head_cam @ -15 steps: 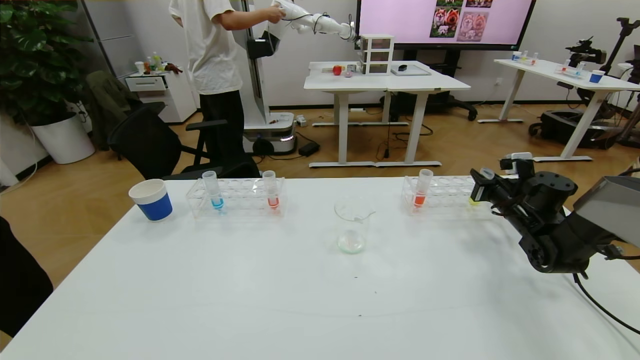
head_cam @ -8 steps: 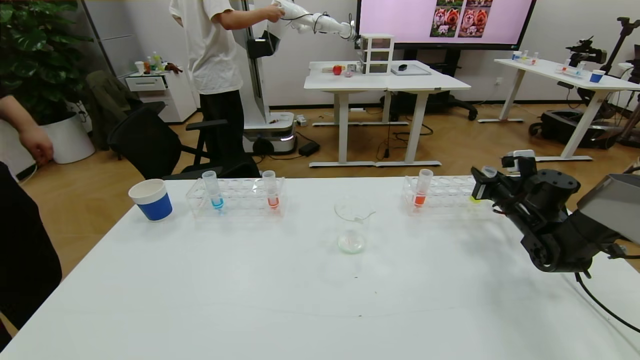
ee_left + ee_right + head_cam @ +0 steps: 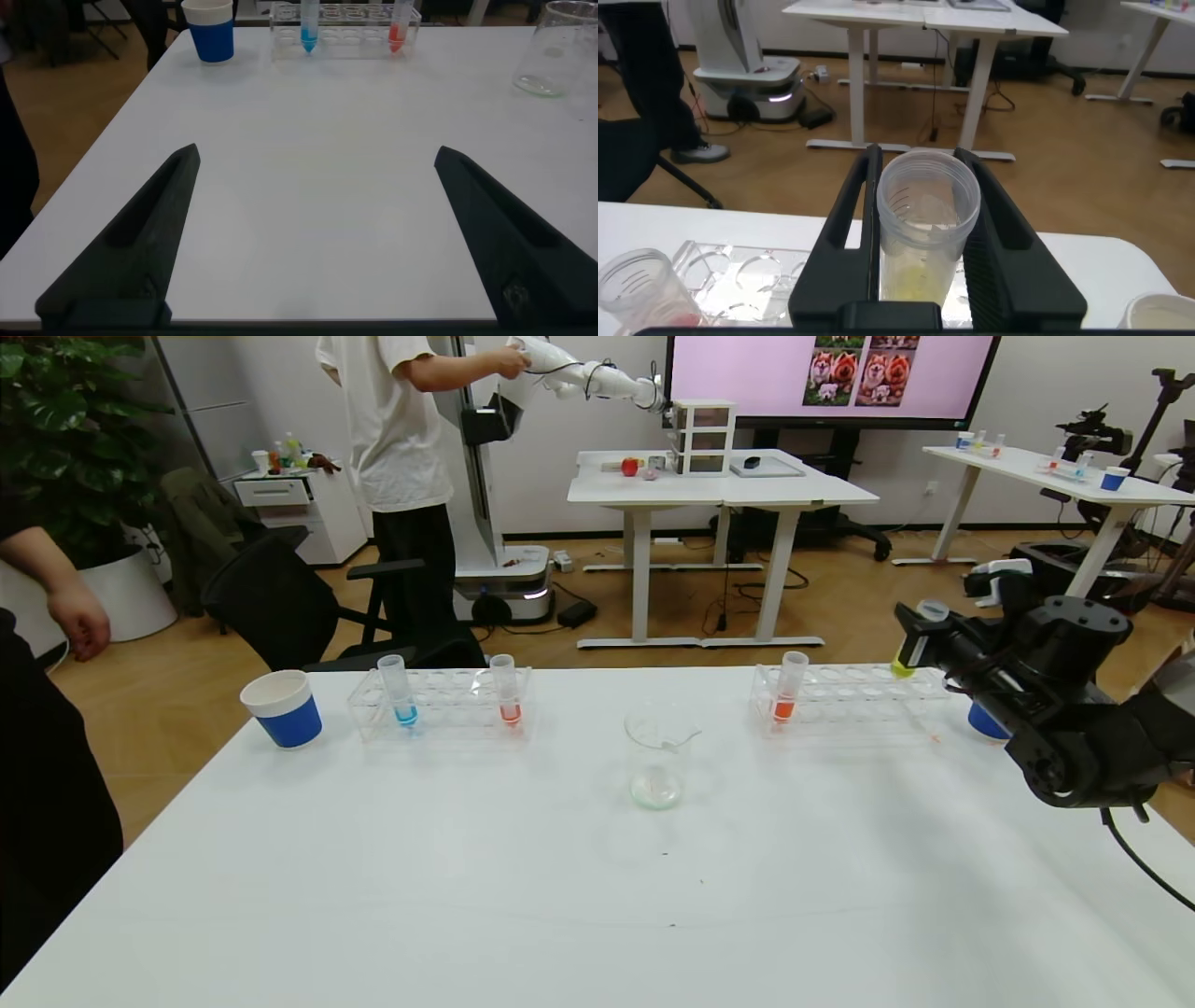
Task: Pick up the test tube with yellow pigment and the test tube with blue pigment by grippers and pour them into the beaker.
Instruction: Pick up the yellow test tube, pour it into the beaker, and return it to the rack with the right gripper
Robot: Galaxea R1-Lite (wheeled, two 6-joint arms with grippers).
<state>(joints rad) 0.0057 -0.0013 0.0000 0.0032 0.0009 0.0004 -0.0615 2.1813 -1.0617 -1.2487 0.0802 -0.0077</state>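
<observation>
My right gripper (image 3: 920,635) is shut on the test tube with yellow pigment (image 3: 904,665) and holds it just above the right end of the right clear rack (image 3: 845,700). In the right wrist view the tube (image 3: 926,233) sits between the two black fingers (image 3: 845,224), its open mouth toward the camera. The test tube with blue pigment (image 3: 401,691) stands in the left rack (image 3: 439,705); it also shows in the left wrist view (image 3: 308,23). The beaker (image 3: 658,756) stands at the table's middle. My left gripper (image 3: 318,163) is open and empty, low over the near left part of the table.
Orange-red tubes stand in the left rack (image 3: 506,691) and the right rack (image 3: 789,689). A blue-and-white paper cup (image 3: 282,707) stands at the far left; another (image 3: 985,721) sits behind my right arm. A person's arm (image 3: 56,588) hangs beside the table's left edge.
My right gripper has risen with the yellow tube, lifting it out of the right rack. The paper cup behind the arm has come into view. The person at the left has come closer.
</observation>
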